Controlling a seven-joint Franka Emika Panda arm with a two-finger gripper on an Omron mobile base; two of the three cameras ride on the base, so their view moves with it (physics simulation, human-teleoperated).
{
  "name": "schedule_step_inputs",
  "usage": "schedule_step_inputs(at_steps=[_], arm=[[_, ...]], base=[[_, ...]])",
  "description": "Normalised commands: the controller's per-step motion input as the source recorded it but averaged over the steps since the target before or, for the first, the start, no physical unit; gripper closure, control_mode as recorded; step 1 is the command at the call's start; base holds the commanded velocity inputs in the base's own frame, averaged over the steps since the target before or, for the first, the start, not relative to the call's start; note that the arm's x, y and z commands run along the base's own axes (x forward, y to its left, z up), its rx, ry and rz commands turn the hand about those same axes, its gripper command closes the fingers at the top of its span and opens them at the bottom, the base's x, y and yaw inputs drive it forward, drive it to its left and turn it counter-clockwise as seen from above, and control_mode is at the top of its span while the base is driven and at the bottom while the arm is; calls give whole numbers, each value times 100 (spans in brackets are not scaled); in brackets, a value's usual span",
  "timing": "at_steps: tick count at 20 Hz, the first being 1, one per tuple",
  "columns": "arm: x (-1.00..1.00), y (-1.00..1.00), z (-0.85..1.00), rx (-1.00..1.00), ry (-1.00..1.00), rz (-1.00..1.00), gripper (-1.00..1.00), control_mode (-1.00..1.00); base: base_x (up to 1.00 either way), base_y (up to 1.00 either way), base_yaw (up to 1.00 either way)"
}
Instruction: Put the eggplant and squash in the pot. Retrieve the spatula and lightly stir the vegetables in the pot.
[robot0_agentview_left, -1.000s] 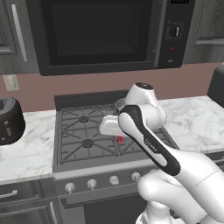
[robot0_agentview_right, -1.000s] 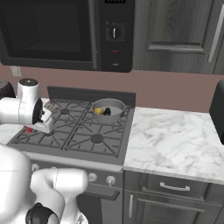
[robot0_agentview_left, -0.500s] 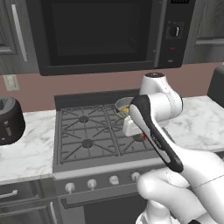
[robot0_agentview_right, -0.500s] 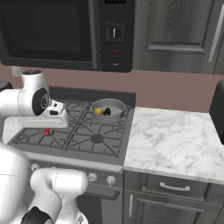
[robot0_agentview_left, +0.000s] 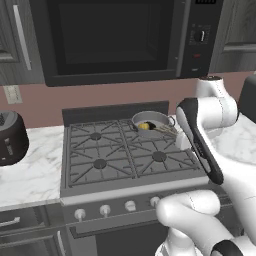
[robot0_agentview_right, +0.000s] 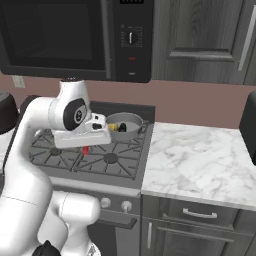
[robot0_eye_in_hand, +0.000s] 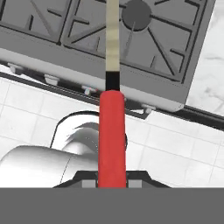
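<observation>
The grey pot stands on the stove's back right burner. In it lie the yellow squash and the dark eggplant. My gripper is shut on the red handle of the spatula. A bit of that red handle pokes out under my hand, just left of the pot. The spatula's silvery head is in the air just short of the pot. In the hand view the pale shaft runs up over the stove grates.
A black microwave hangs low over the stove. A dark rounded appliance sits on the left counter. Marble counter stretches right of the stove, with a dark object at its far end. Knobs line the stove front.
My arm has swung from the stove's left side across towards the pot, carrying the spatula with it. The spatula's head is now nearer the pot.
</observation>
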Motion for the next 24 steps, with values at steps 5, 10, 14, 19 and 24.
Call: schedule_step_inputs(at_steps=[5,10,14,19,24], arm=[[41,-79,8,-2,-1,17,100,-100],[63,-43,34,-23,0,23,100,-100],[23,-28,36,-35,-4,18,100,-100],[-29,-26,6,-35,-20,6,100,-100],[-5,-23,13,-33,-26,0,100,-100]], base=[[0,0,0],[0,0,0],[0,0,0],[0,0,0],[0,0,0]])
